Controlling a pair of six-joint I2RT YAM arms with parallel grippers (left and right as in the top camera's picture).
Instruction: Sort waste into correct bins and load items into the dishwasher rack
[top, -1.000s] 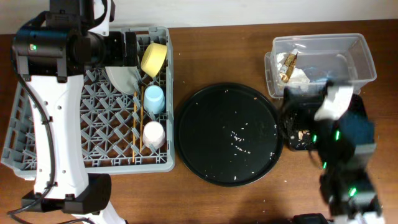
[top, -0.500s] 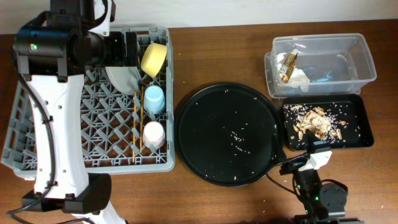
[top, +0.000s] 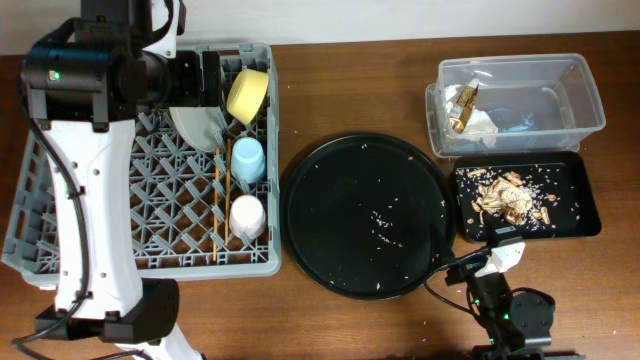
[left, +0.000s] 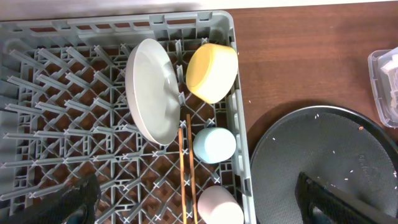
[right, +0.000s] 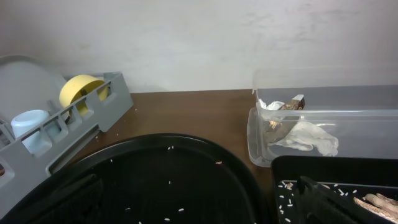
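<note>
The grey dishwasher rack (top: 120, 215) stands at the left and holds the white plate (top: 197, 127), yellow bowl (top: 247, 95), light blue cup (top: 248, 158), pink cup (top: 246, 216) and two chopsticks (top: 221, 205). My left gripper (left: 196, 190) is open and empty above the rack (left: 74, 124), over the white plate and yellow bowl. The clear tub (top: 580, 95) holds a white napkin (top: 482, 122) and the gold-brown wrapper (top: 463, 105). The shallow black tray (top: 585, 205) holds brown food scraps (top: 508, 195). My right gripper (right: 193, 199) is open and empty, low at the table's front.
A large round black tray (top: 340, 200) with scattered rice grains lies between the rack and the bins. My right arm (top: 505, 305) sits at the table's front edge, below the black tray. My left arm (top: 95, 75) towers over the rack's back left.
My right arm has pulled back from over the shallow black tray to the table's front edge, uncovering the food scraps. The left arm has not moved.
</note>
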